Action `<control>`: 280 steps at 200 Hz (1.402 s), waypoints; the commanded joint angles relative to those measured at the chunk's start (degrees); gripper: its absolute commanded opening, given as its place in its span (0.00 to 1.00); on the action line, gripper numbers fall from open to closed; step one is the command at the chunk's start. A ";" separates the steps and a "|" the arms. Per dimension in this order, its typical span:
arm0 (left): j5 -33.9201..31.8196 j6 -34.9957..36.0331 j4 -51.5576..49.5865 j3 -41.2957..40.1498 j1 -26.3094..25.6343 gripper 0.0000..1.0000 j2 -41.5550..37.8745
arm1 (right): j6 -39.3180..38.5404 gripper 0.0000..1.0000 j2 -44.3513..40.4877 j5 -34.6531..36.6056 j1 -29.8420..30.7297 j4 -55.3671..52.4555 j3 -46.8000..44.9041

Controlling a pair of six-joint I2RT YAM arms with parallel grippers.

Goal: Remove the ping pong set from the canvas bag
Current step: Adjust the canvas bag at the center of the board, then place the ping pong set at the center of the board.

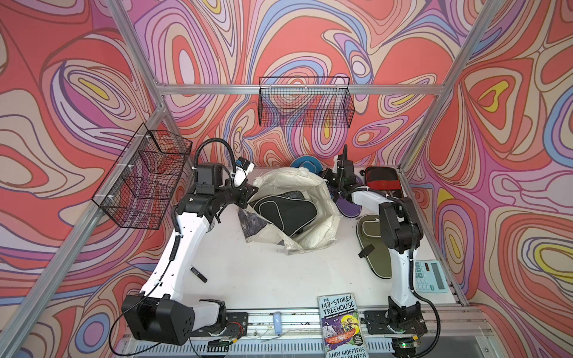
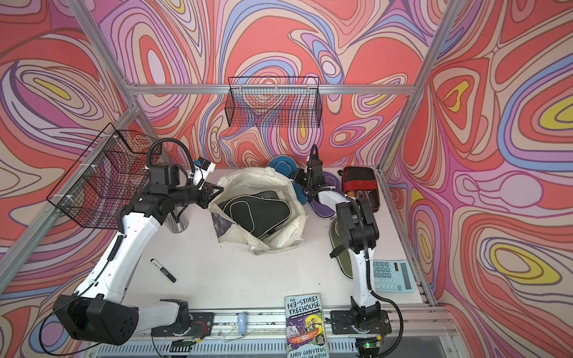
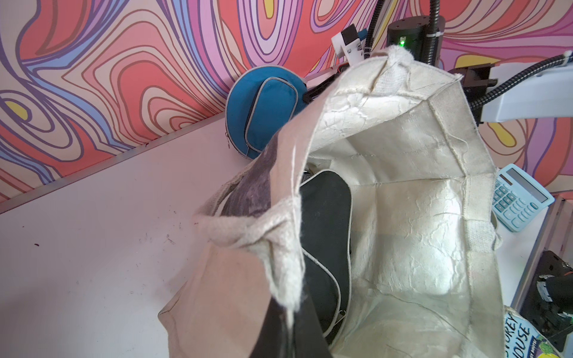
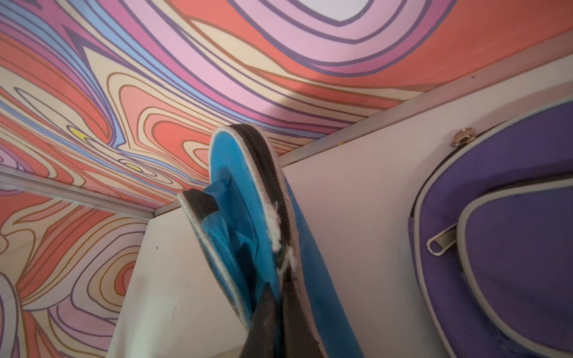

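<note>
Cream canvas bag (image 1: 324, 198), crinkled, holds padded black paddle cover (image 1: 285, 214).

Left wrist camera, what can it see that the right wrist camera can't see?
Only the left wrist view shows the open canvas bag, the black cover inside it, the calculator and a corner of the book. Only the right wrist view shows the purple cover with its zip pull, lying on the table. Both show a blue cover near the swirly wall, plus the white table and that wall.
</note>
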 commanded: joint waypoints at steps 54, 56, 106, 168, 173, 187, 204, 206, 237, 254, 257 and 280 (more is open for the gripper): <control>-4.40 1.32 -4.40 3.77 0.24 0.00 2.48 | -2.32 0.00 -8.34 -4.94 5.89 -3.05 -13.79; -4.56 1.35 -4.47 3.81 0.24 0.00 2.57 | -2.19 0.00 -8.57 -4.70 6.03 -2.99 -14.06; -7.85 0.66 -5.57 5.36 0.25 0.00 5.23 | 2.82 0.00 -11.62 3.99 7.73 -1.86 -19.59; -4.70 0.03 -3.84 4.45 0.26 0.00 4.31 | 9.29 0.00 -9.32 11.00 5.57 -0.86 -18.68; -4.50 -0.04 -3.75 4.29 0.23 0.00 4.14 | 9.71 0.00 -9.03 11.28 5.27 -0.62 -18.52; -3.82 -0.05 -3.36 3.94 0.24 0.00 3.70 | 10.85 0.00 -8.19 11.86 4.47 -0.31 -18.02; -3.51 -0.13 -3.13 3.58 0.24 0.00 3.33 | 12.05 0.00 -7.29 12.01 3.41 0.14 -16.98; -3.51 -0.15 -3.12 3.57 0.24 0.00 3.26 | 12.11 0.00 -7.14 11.97 3.27 0.05 -16.83; -3.00 -0.29 -2.68 3.30 0.23 0.00 3.06 | 12.43 0.00 -4.95 13.06 3.08 -1.18 -13.46; -2.72 -0.55 -2.29 3.13 0.21 0.00 3.08 | 13.79 0.00 -4.06 14.28 3.08 -1.30 -12.90; -2.64 -0.61 -2.24 3.12 0.22 0.00 3.05 | 14.01 0.00 -3.98 14.61 3.08 -1.30 -12.89; -2.28 -0.70 -2.03 2.90 0.24 0.00 2.97 | 15.43 0.00 -2.91 16.28 2.99 -1.50 -11.58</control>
